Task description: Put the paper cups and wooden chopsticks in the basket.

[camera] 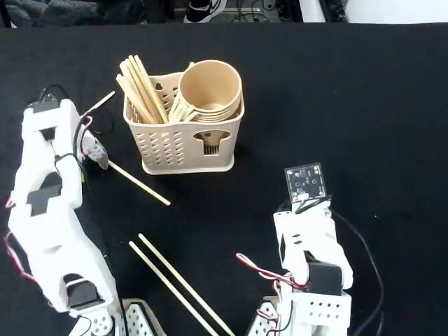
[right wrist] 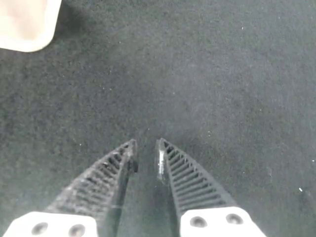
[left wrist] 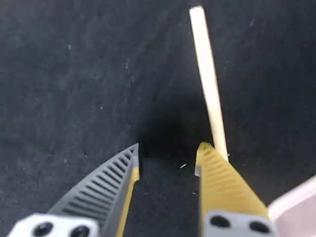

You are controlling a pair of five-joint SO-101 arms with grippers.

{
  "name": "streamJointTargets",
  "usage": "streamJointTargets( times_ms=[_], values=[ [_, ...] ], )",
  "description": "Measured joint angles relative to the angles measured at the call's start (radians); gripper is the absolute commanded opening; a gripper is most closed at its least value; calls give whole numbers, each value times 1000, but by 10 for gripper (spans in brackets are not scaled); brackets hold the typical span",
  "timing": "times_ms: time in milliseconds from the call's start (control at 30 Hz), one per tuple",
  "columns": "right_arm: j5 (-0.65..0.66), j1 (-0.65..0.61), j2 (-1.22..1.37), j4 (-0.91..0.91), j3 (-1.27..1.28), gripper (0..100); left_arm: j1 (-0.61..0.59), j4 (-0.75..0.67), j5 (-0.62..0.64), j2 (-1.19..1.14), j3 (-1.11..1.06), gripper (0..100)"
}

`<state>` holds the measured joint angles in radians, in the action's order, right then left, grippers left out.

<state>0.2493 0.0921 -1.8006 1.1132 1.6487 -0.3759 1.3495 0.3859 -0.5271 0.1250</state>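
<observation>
Two chopsticks left lying at the front, the basket already partly filled behind.

A pair of chopsticks [camera: 178, 283] was seen lying side by side on the black table [camera: 350, 105], at the front between the bases of the two arms. The right gripper [right wrist: 146, 143] was held low over bare cloth with only a narrow gap between its jaws and nothing in it. The left gripper [left wrist: 168, 148] was lowered to the table with its jaws clearly apart and nothing between them, and a single chopstick [left wrist: 207, 74] was lying just beside its yellow finger. Farther back the basket [camera: 185, 150] was standing upright. The stacked paper cups [camera: 210, 87] were placed in its right compartment, and a bundle of chopsticks [camera: 143, 87] was leaning in its left one.
</observation>
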Motion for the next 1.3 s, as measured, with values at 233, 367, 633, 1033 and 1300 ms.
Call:
streamJointTargets(
  times_ms=[233, 367, 633, 1033, 1300],
  values=[
    [0, 0, 0, 0, 0, 82, 2, 100, -5, -129, 138, 187],
    [0, 0, 0, 0, 0, 82, 11, 219, -31, -112, 230, 187],
    [0, 0, 0, 0, 0, 82, 35, 292, 35, 34, 322, 191],
    [0, 0, 0, 0, 0, 82, 0, 48, 204, -149, 250, 74],
    [0, 0, 0, 0, 0, 82, -2, 140, 144, -157, 313, 28]
  ],
)
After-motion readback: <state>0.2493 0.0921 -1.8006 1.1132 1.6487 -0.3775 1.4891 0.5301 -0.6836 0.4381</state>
